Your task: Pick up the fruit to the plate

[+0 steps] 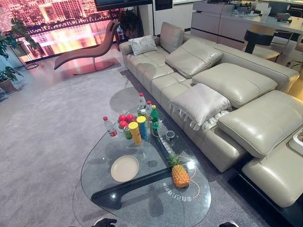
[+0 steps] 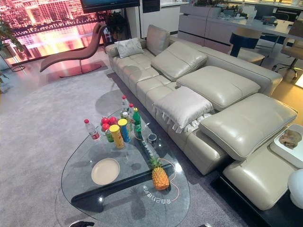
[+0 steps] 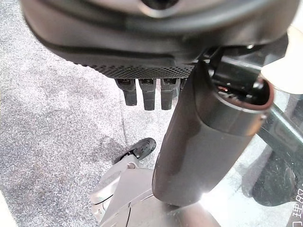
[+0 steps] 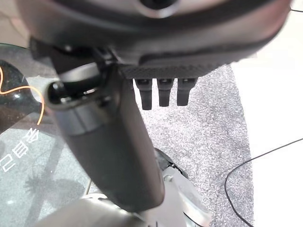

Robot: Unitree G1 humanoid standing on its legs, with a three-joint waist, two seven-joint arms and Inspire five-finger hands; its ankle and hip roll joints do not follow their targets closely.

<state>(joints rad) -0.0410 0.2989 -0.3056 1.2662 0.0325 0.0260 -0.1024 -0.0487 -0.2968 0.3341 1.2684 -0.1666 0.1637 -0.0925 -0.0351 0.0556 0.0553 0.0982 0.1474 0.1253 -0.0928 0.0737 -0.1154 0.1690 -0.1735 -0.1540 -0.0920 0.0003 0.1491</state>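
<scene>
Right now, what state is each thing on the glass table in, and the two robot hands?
pineapple: on its side on the glass table, not on the plate.
plate: empty, lying flat.
red fruit: piled at the far end, beside the bottles.
green bottle: upright, capped.
yellow can: upright, lid on.
left robot hand: fingers straight, holding nothing.
right robot hand: fingers straight, holding nothing.

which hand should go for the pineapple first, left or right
Probably the right. The pineapple lies on the right part of the glass table, on the right hand's side, while the plate lies left of it, nearer the left hand. Both hands hang open, holding nothing.
</scene>
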